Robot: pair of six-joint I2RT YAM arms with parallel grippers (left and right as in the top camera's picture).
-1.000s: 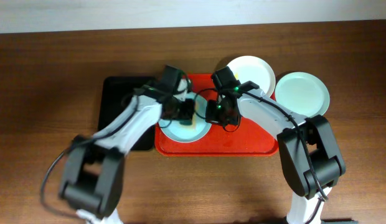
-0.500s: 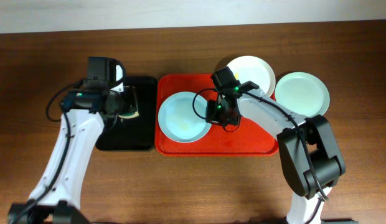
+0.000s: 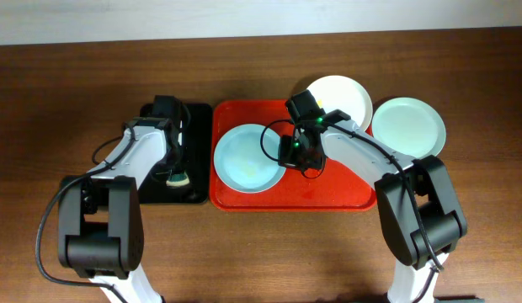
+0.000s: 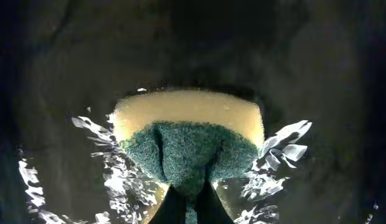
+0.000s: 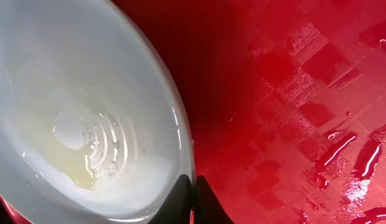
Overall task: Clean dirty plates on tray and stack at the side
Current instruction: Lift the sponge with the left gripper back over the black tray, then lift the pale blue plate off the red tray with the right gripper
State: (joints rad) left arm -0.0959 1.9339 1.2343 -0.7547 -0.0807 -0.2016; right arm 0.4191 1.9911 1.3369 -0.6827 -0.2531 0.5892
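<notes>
A light blue plate point(image 3: 247, 160) with a faint yellow smear lies on the left part of the red-orange tray point(image 3: 328, 189). My right gripper point(image 3: 288, 152) is shut on the plate's right rim; the right wrist view shows the fingertips point(image 5: 193, 190) pinching the rim of the plate point(image 5: 75, 106) above the wet tray point(image 5: 292, 93). My left gripper point(image 3: 175, 171) is shut on a yellow sponge with a green scouring pad point(image 4: 188, 140) and holds it down on the black tray point(image 3: 198, 143). A white plate point(image 3: 338, 97) overlaps the red tray's back right corner. A mint green plate point(image 3: 408, 126) lies on the table beside it.
The black tray point(image 4: 50, 74) is wet, with foam or water around the sponge. Brown wooden table point(image 3: 67, 101) extends to the left, right and front of both trays. A pale wall edge runs along the back.
My left arm has carried the sponge off the light blue plate to the left and now holds it on the black tray. My right gripper and the plates have not moved.
</notes>
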